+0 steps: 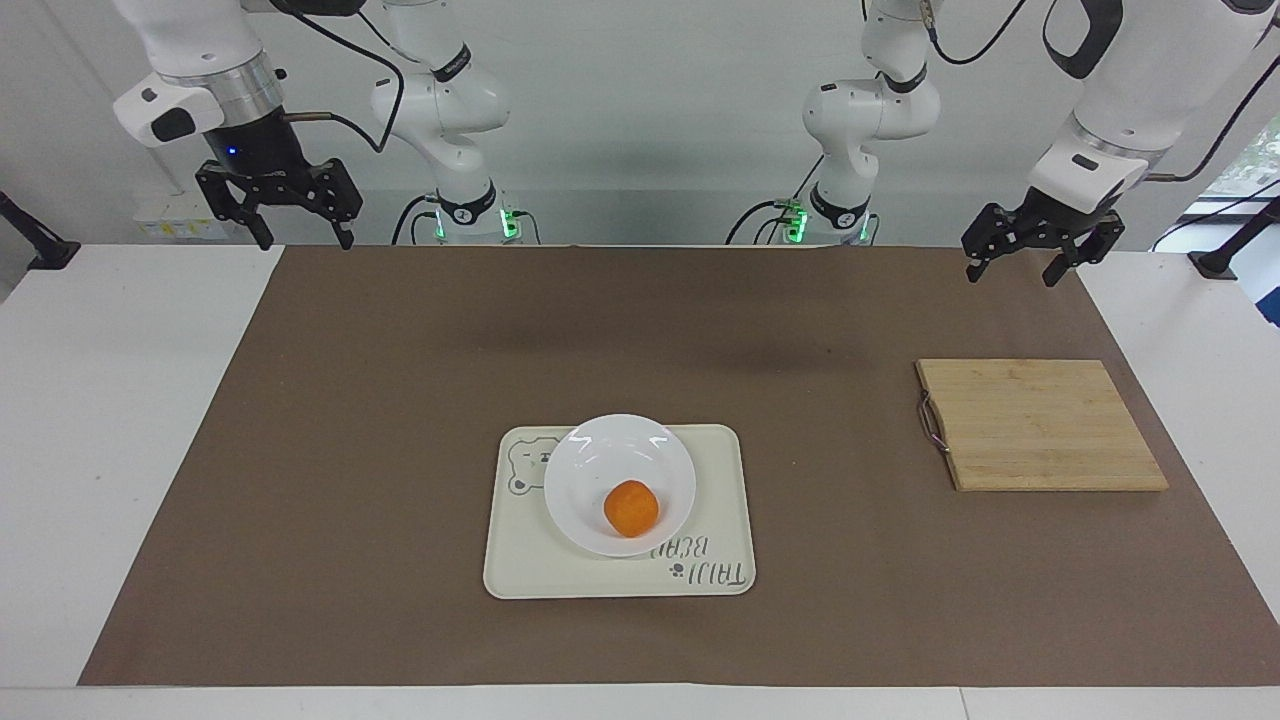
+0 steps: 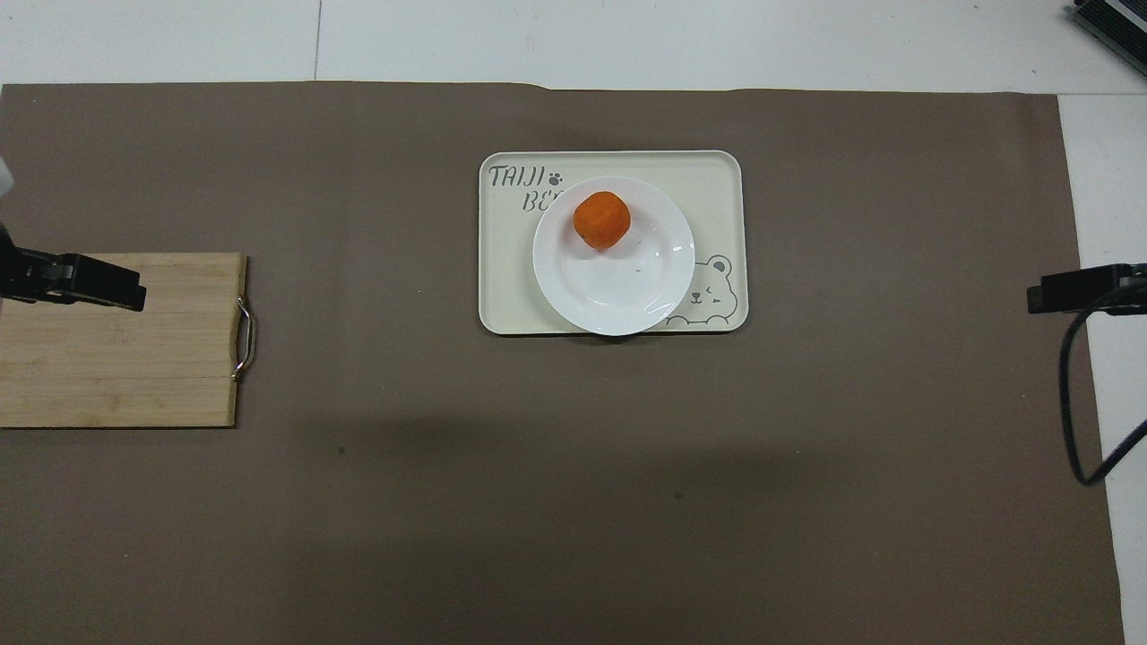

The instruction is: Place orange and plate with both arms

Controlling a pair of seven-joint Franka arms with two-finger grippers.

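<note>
Brown mat (image 1: 400, 420) over white table (image 1: 110, 400). Nearest robots: left gripper (image 1: 1020, 262) over mat edge, spread, empty; right gripper (image 1: 290, 232) raised over mat's side edge, apparently spread, empty. Farther: board (image 1: 1040, 425). Farthest: orange (image 1: 631, 507) in plate (image 1: 600, 465), on tray (image 1: 715, 480).

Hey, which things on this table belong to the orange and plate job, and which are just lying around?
Job: orange in the plate; left gripper and right gripper, both open and raised.
Lying about: bear tray under the plate; cutting board.
</note>
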